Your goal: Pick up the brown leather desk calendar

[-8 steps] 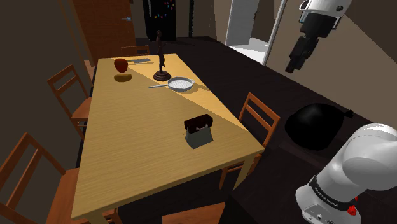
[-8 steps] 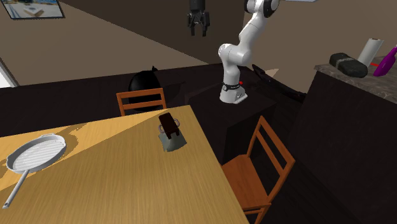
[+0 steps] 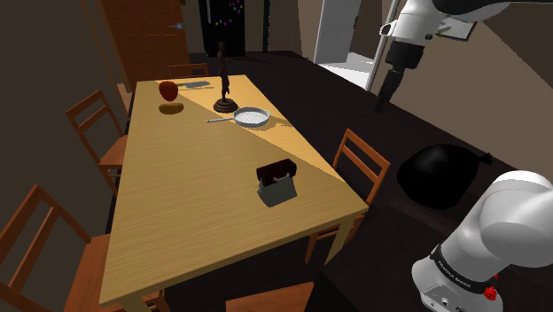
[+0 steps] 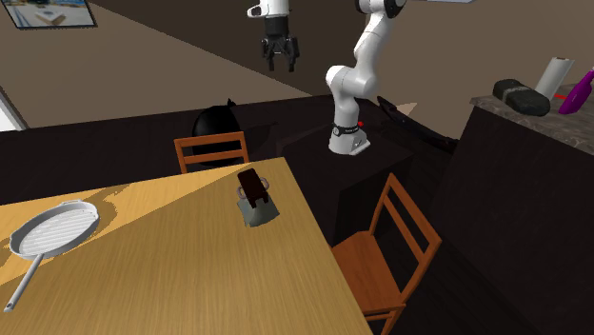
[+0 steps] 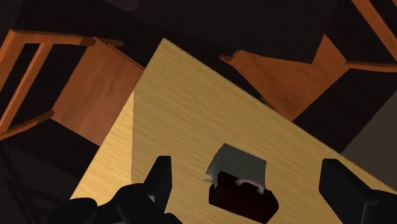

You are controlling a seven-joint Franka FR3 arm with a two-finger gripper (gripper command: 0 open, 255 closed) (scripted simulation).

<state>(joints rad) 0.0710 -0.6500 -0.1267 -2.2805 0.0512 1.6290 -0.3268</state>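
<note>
Gripper point(image 4: 279, 61) hangs wide open and empty, well above the table point(image 3: 177, 213); the calendar point(image 5: 242, 186) stands on the table, near its edge, in line between the spread fingers.

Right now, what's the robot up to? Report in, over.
Gripper open, high up, pointed at calendar. Calendar standing on table, untouched. Frying pan well away from it.

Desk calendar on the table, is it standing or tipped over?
Standing: the desk calendar rests on its base on the table, dark top up.
</note>
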